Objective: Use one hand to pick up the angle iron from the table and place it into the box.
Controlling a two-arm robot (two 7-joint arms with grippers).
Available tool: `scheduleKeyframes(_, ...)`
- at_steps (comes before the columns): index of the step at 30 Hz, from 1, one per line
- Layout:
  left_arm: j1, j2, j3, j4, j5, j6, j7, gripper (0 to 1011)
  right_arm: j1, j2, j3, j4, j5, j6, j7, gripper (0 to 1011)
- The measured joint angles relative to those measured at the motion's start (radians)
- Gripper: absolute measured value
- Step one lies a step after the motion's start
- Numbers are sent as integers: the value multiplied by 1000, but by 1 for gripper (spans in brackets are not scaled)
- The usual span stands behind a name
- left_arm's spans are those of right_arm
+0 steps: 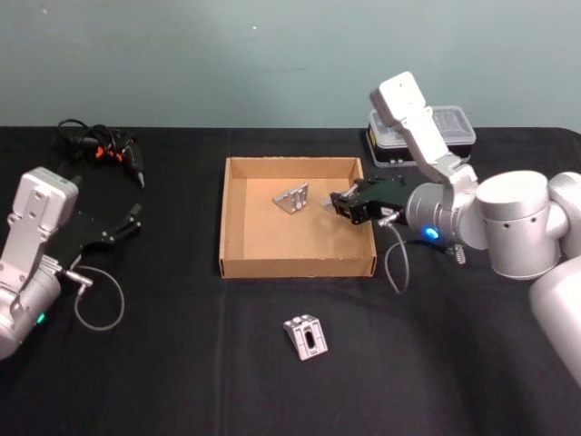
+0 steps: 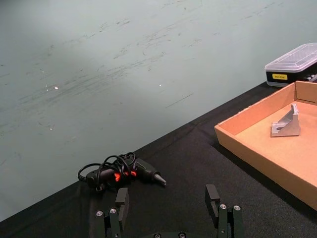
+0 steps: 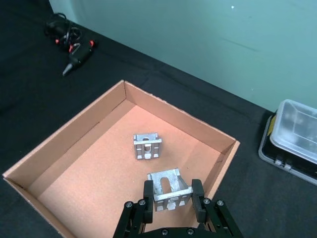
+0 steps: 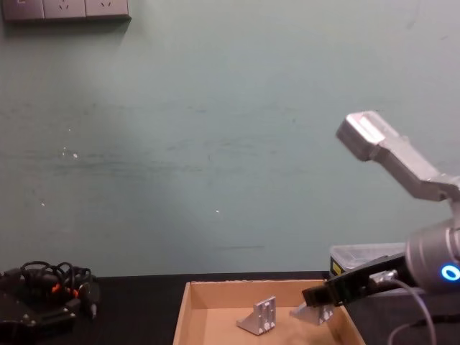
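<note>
black table (image 1: 182,381) runs back to teal wall (image 1: 272,54).

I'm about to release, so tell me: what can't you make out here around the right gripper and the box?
- Whether the held bracket touches the box floor: right wrist view, the jaws of the right gripper cover its lower edge.
- The box's near wall: chest view, cut off by the bottom edge.
- The yellow label on the plastic case: left wrist view, too small to read.

My head cam looks down over whole worktop (image 1: 182,381); chest cam low, facing wall (image 4: 215,144); both share box (image 1: 300,266).
</note>
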Motion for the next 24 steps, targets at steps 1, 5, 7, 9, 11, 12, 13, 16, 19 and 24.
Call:
scheduleKeyframes(1,0,0,0,0,0,0,0,1011,5,-4,-3,11,-4,-3,1,463)
scheduleKeyframes(5,0,0,0,0,0,0,0,1011,28,-18,-13,59,-18,-15,5,463)
scheduleKeyframes(7,0,0,0,0,0,0,0,1011,38,-26,-17,83,-27,-21,5,463)
scheduleKeyframes(9,0,0,0,0,0,0,0,1011,44,-31,-18,97,-33,-26,5,463)
scheduleKeyframes(11,0,0,0,0,0,0,0,1011,49,-37,-21,116,-41,-37,5,463)
scheduleKeyframes(12,0,0,0,0,0,0,0,1011,51,-39,-21,120,-43,-40,5,463)
scheduleKeyframes(13,0,0,0,0,0,0,0,1011,54,-42,-22,131,-47,-49,7,463)
scheduleKeyframes(16,0,0,0,0,0,0,0,1011,58,-48,-24,149,-54,-62,13,463)
scheduleKeyframes(19,0,0,0,0,0,0,0,1011,62,-53,-25,164,-61,-71,17,463)
scheduleKeyframes(24,0,0,0,0,0,0,0,1011,69,-58,-26,184,-68,-80,21,463)
